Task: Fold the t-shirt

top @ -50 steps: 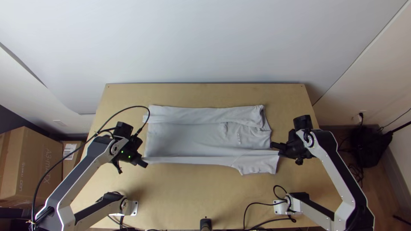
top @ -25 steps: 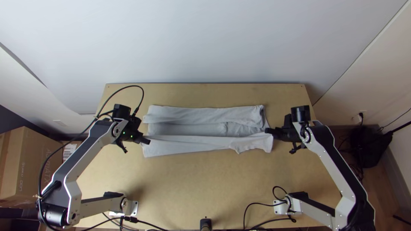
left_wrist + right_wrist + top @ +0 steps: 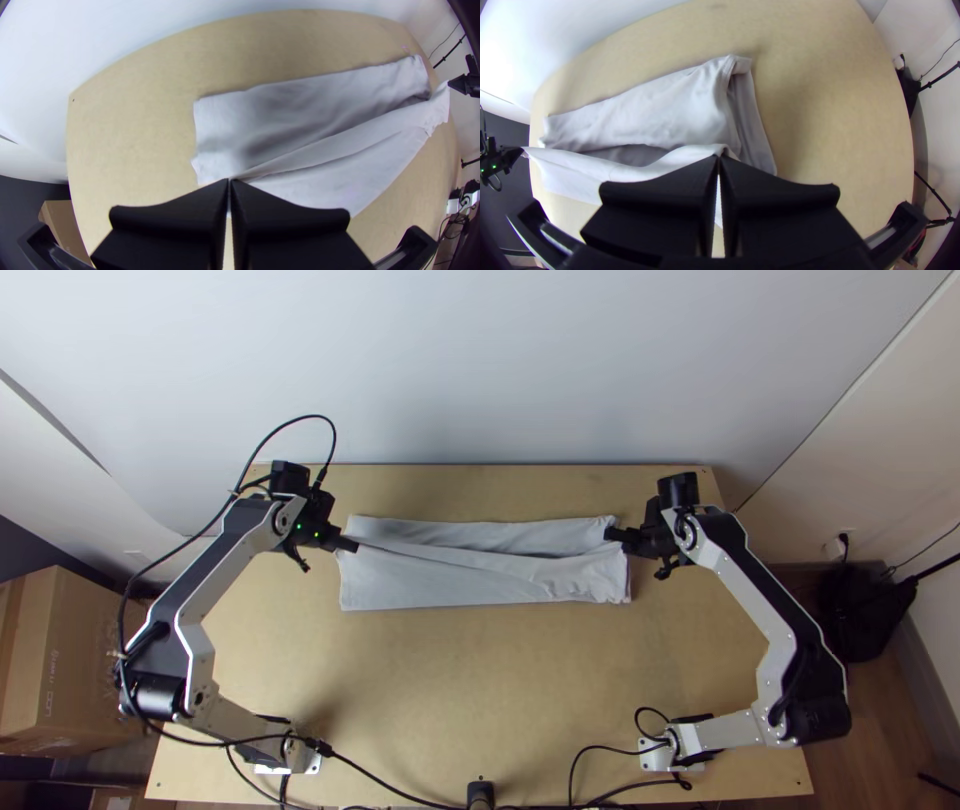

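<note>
Left pincer (image 3: 354, 545), right pincer (image 3: 608, 535) nearer the wall (image 3: 480, 370); held t-shirt (image 3: 440, 581) edge too.

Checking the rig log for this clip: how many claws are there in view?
2. The left claw is at the left end of the t-shirt, shut on the near flap's edge; the right claw is shut on that flap's right end.

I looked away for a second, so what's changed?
The left gripper and right gripper carried the t-shirt's held edge away from the arms' bases, towards the folded far strip. Both still grip the cloth; the far strip stayed put.
</note>
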`<action>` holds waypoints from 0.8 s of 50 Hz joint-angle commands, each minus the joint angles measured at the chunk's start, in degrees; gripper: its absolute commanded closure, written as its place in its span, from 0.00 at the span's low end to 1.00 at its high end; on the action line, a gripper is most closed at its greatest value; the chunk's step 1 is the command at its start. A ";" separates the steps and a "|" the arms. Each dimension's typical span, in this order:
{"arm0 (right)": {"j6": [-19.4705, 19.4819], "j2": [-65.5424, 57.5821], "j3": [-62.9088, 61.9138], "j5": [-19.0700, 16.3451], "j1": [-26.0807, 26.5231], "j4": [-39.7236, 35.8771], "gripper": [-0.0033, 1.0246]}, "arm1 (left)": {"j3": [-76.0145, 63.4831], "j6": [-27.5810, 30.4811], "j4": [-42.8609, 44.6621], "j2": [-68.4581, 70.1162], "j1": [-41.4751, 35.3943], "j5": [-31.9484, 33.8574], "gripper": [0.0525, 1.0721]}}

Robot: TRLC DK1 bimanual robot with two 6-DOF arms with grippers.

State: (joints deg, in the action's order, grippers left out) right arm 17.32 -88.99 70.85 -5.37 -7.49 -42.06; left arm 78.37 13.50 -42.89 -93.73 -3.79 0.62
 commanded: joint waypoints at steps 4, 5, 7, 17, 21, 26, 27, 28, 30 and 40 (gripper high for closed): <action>0.34 -6.72 6.14 0.53 0.37 0.84 0.97 | 7.33 -0.66 0.62 -6.11 1.24 0.34 0.97; 0.34 -7.78 7.11 0.53 0.45 0.84 0.97 | 7.94 -0.66 0.71 -6.81 1.24 0.43 0.97; 0.34 -9.62 8.96 0.53 0.54 0.84 0.97 | 9.08 -0.84 1.06 -8.04 1.33 0.70 0.97; 0.52 -19.64 19.15 0.80 1.07 0.84 0.97 | 12.77 -2.42 3.08 -14.37 1.51 1.05 0.97; 1.14 -23.69 23.11 3.87 1.07 0.84 0.87 | 13.39 -3.48 3.34 -16.22 1.51 1.05 0.86; 4.21 -25.36 26.18 6.68 1.60 0.84 0.07 | 13.57 -4.44 3.17 -17.18 1.51 0.96 0.03; 5.00 -25.27 26.62 7.21 1.95 0.93 0.02 | 13.65 -5.15 3.52 -17.18 1.51 1.05 0.04; 5.79 -24.92 26.80 7.74 2.21 1.19 0.04 | 13.74 -5.76 3.61 -17.10 1.59 1.05 0.04; 7.46 -23.33 26.62 9.32 2.83 2.34 0.04 | 13.74 -6.47 3.61 -16.48 1.86 1.22 0.04; 11.24 -10.50 21.61 8.35 7.22 3.48 0.04 | 13.30 -10.68 2.11 -11.65 8.27 13.88 0.05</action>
State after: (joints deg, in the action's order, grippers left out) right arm 25.76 -108.75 94.72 4.05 -2.07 -39.40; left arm 90.54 5.72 -39.55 -109.38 0.56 8.71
